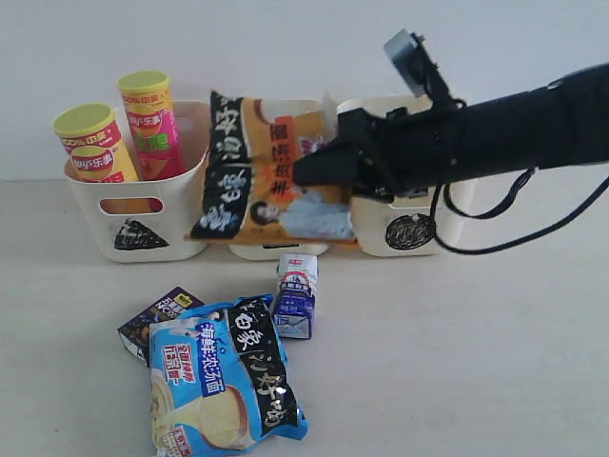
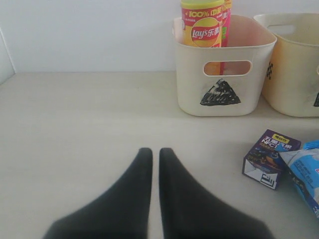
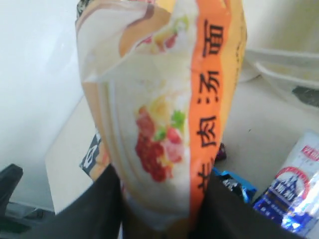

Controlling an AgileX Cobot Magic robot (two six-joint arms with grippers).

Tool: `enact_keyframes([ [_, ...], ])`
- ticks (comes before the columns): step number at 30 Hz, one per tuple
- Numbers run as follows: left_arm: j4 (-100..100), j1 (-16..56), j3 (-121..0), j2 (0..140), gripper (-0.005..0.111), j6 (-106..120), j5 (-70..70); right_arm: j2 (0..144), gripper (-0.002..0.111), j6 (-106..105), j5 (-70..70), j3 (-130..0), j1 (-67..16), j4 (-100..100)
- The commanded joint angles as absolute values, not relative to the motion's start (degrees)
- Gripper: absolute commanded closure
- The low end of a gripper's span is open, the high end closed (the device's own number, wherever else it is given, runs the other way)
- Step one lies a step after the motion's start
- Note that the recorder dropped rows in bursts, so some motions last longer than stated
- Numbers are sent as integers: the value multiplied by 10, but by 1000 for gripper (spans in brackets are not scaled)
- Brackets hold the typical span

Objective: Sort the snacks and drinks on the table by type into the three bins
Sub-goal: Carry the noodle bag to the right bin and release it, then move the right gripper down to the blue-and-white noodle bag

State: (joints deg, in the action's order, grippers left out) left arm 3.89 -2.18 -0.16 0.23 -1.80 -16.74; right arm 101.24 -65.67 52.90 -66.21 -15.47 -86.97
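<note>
Exterior view: both Lay's cans (image 1: pixel 150 124) stand in triangle bin (image 1: pixel 143 233). Right claw (image 1: pixel 314 169) clamps orange noodle bag (image 1: pixel 266 186) at middle bin (image 1: pixel 276 251), unreleased. Left claw (image 2: pixel 155 164) pinched closed, empty. Blue noodle bag (image 1: pixel 224 390), purple carton (image 1: pixel 157 319), white carton (image 1: pixel 295 297) unsorted on counter (image 1: pixel 476 362).
</note>
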Motion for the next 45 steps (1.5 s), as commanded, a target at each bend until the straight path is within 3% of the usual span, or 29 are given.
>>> enact_keyframes([
  [1, 36, -21, 0, 0, 102, -16, -168, 1001, 109, -643, 545, -699, -107, -874],
  [16, 36, -21, 0, 0, 102, -16, -168, 1063, 109, -591, 356, -869, -51, -748],
  [29, 36, -21, 0, 0, 102, -16, -168, 1155, 106, -633, 242, -915, -51, -721],
  [33, 36, -21, 0, 0, 102, -16, -168, 1173, 88, -640, 231, -915, -51, -721],
  [40, 36, -21, 0, 0, 102, -16, -168, 1183, 35, -650, 222, -915, -51, -721],
  [41, 36, -21, 0, 0, 102, -16, -168, 1183, 30, -650, 222, -915, -51, -721],
  [45, 36, -21, 0, 0, 102, -16, -168, 1183, 29, -651, 221, -915, -51, -721],
])
